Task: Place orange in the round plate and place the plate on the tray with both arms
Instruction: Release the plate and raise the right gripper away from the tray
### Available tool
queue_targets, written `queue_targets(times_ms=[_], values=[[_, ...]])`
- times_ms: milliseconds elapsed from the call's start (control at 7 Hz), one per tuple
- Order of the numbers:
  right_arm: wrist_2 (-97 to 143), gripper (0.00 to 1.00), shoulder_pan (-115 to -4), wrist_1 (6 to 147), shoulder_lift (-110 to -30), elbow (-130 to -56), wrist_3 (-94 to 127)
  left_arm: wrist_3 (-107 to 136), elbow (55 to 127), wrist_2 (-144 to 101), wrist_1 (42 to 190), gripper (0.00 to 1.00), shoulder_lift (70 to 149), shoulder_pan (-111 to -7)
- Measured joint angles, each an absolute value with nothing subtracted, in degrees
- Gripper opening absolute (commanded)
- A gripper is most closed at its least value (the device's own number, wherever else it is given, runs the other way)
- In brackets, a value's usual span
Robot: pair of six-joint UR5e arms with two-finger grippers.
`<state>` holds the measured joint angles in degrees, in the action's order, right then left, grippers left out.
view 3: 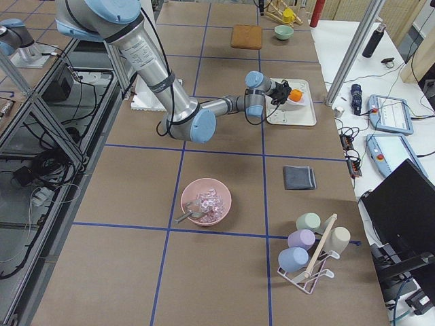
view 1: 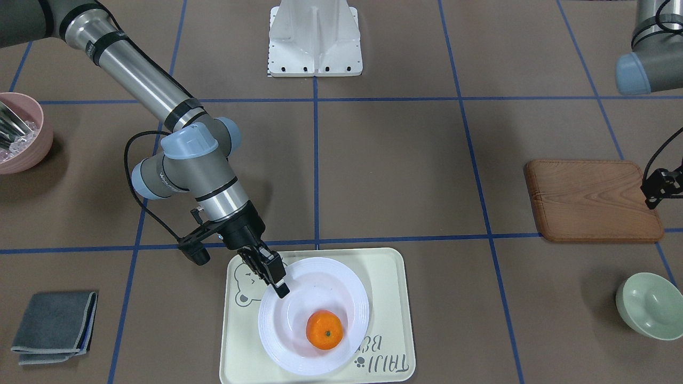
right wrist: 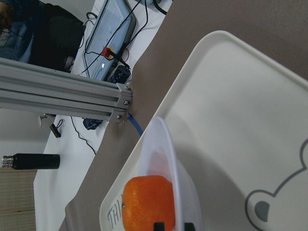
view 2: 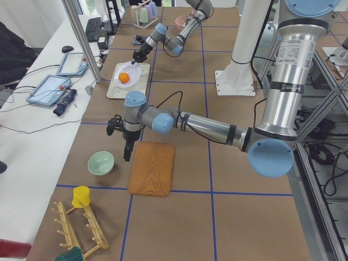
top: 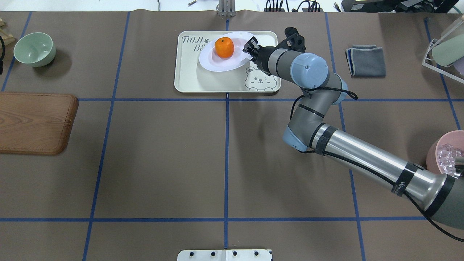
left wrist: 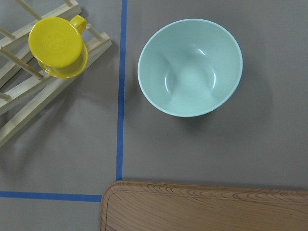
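My right gripper (view 1: 282,288) is at the plate (view 1: 341,282) rim, jaws opening. Plate looks glossy, stiff, probably breakable; orange (view 1: 324,330) may roll. Release rim gently, level, over tray (view 1: 392,277).

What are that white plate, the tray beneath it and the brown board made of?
The plate is glossy white with bright highlights, so probably plastic or glazed ceramic. The tray is matte cream with a printed bear, likely plastic. The board shows grain lines, seemingly wood or a wood look.
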<state>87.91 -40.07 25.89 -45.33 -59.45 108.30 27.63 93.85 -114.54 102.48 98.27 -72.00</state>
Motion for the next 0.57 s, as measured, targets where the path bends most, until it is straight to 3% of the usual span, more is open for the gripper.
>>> queue_targets(times_ms=[571], values=[[104.8, 1.0, -49.7, 54.5, -54.4, -76.3, 79.1, 27.6, 94.7, -114.6, 102.5, 0.99, 97.0, -72.2]])
